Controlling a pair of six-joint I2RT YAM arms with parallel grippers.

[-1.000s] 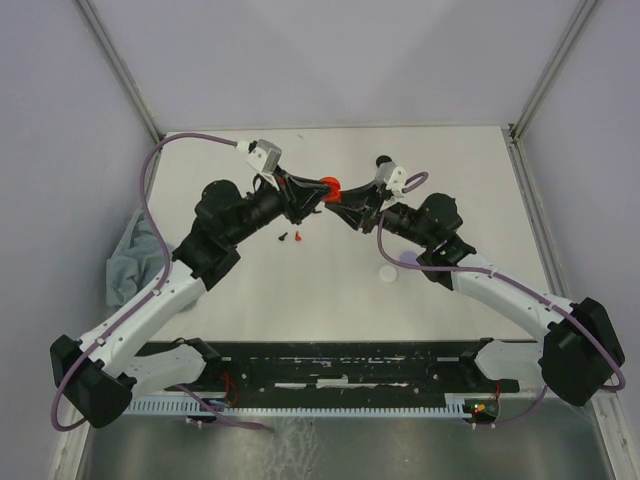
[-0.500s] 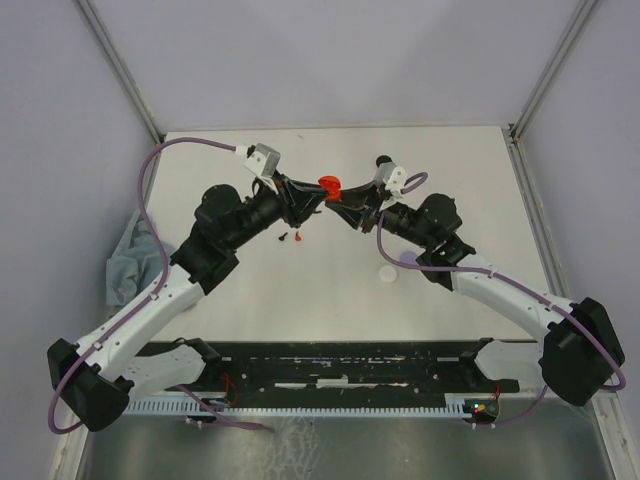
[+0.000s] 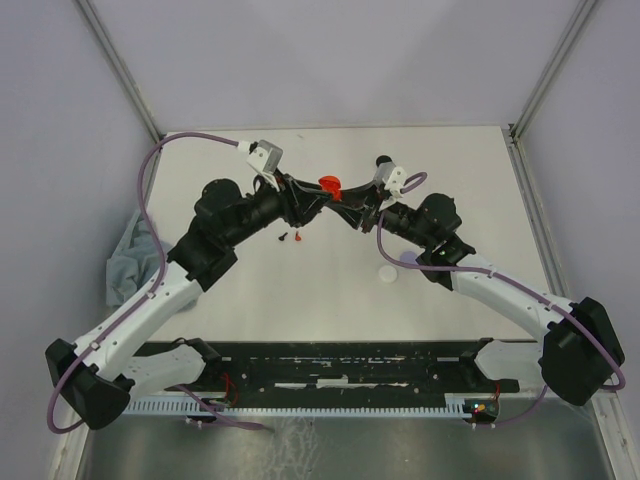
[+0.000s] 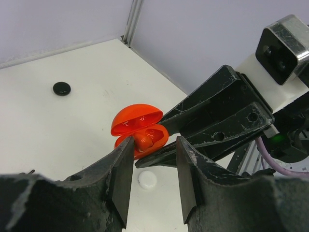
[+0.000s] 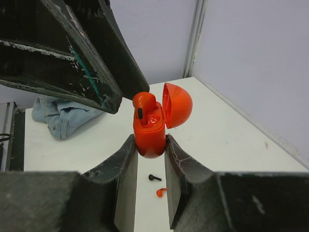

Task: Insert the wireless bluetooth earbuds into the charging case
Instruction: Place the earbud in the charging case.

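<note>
Above the white table (image 3: 450,180), right end effector (image 5: 149,141) pinches red case (image 5: 151,126), left end effector (image 4: 154,141) spread; wrist views reveal its earbud (image 5: 143,102).

No readable text, label, brand or number shows in any view.

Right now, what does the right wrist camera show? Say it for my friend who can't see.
The black right gripper squeezes an open red plastic charging case with one red earbud standing in it. The black left gripper hangs at upper left; a tiny black earbud and a red one lie on the white table below.
</note>
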